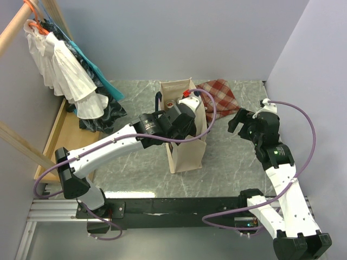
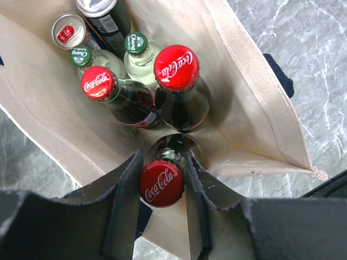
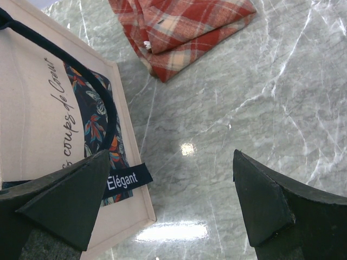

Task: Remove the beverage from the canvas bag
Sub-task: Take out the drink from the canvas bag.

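The cream canvas bag (image 1: pixel 187 154) stands upright in the middle of the table, open at the top. My left gripper (image 1: pixel 183 116) is over its opening. In the left wrist view my left gripper (image 2: pixel 161 172) is shut on the neck of a Coca-Cola bottle (image 2: pixel 161 183) with a red cap, at the near end of the bag (image 2: pixel 249 92). Inside stand two more Coca-Cola bottles (image 2: pixel 177 67), two green-capped Chang bottles (image 2: pixel 136 43) and two cans (image 2: pixel 68 30). My right gripper (image 1: pixel 237 120) is open and empty, to the right of the bag, above the table (image 3: pixel 171 162).
A folded red checked cloth (image 1: pixel 219 93) lies behind and right of the bag; it also shows in the right wrist view (image 3: pixel 179 27). The bag's printed side with a navy handle (image 3: pixel 92 124) faces my right gripper. Clothes (image 1: pixel 70 70) hang on a wooden rack at the left.
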Action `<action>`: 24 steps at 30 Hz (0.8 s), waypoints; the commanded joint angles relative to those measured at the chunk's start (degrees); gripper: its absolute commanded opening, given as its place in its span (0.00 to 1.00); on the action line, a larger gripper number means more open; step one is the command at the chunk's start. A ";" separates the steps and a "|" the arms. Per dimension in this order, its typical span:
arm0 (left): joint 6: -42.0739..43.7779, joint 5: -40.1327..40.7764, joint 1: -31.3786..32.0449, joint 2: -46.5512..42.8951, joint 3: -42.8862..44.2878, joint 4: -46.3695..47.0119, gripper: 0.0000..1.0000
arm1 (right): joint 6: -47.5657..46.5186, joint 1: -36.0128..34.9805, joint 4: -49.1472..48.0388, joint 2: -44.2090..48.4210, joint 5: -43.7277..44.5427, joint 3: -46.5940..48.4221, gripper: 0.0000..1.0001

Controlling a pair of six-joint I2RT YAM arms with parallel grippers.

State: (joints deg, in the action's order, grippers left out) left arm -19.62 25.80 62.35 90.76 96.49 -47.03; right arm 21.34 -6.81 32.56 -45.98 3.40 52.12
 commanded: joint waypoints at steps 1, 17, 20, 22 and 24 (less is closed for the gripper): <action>0.46 0.92 -0.03 -0.50 2.30 -0.35 0.18 | -0.43 0.22 -2.23 0.01 -0.23 -0.09 1.00; 0.63 0.83 0.05 -2.34 -0.15 3.86 0.01 | -0.25 0.13 -2.50 -0.52 -0.32 -0.26 1.00; 0.81 0.91 -0.03 -2.87 -0.77 4.57 0.01 | -0.42 0.22 -2.58 -0.69 -0.59 -0.35 0.99; 0.98 1.09 -0.03 -3.31 -0.77 4.75 0.01 | -0.69 0.22 -2.58 -0.78 -0.67 -0.35 0.96; 1.07 1.18 -0.03 -4.36 -1.21 5.88 0.01 | -0.78 0.22 -2.50 -0.87 -0.50 -0.09 0.96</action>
State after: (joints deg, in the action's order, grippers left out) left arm -19.42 25.78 62.35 90.56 95.68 -45.21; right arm 21.32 -6.81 32.49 -46.50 3.31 52.05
